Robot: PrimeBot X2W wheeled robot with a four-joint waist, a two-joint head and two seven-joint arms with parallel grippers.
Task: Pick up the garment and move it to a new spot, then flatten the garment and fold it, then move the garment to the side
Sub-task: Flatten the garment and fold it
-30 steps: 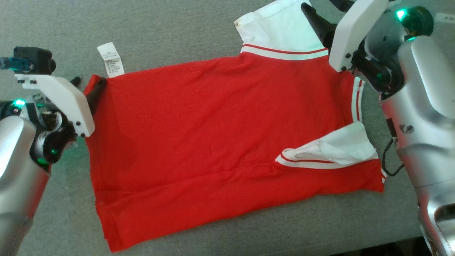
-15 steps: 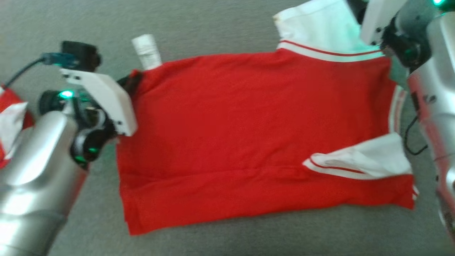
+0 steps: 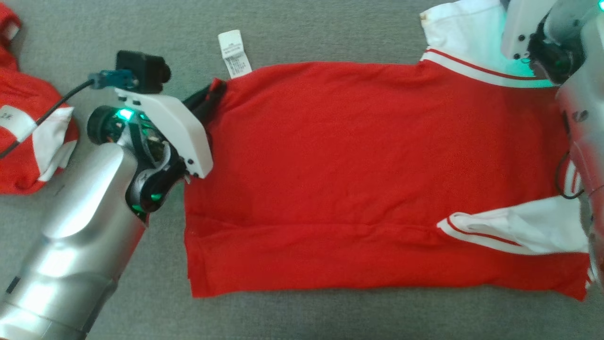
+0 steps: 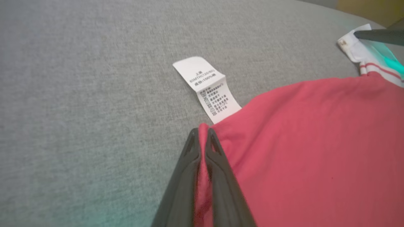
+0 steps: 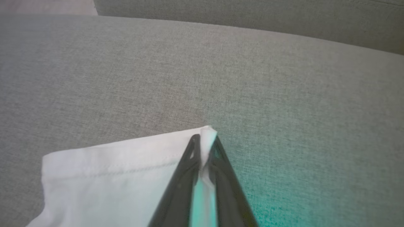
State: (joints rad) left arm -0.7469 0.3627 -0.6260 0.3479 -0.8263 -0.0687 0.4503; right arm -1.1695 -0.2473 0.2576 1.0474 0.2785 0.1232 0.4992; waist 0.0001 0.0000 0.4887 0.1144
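Left tool (image 4: pixel 202 134) pinches garment (image 3: pixel 354 165) corner (right tool (image 5: pixel 204 138) grips the sleeve (image 5: pixel 110 173)).

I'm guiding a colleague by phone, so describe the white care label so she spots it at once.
Find the large red garment spread flat on the grey surface. At its far left corner, where the left pincer pinches the edge, the care label pokes out onto the grey. It is a small white strip with black print, unlike the plain white sleeve.

Grey woven surface (image 3: pixel 330 28), perhaps a couch
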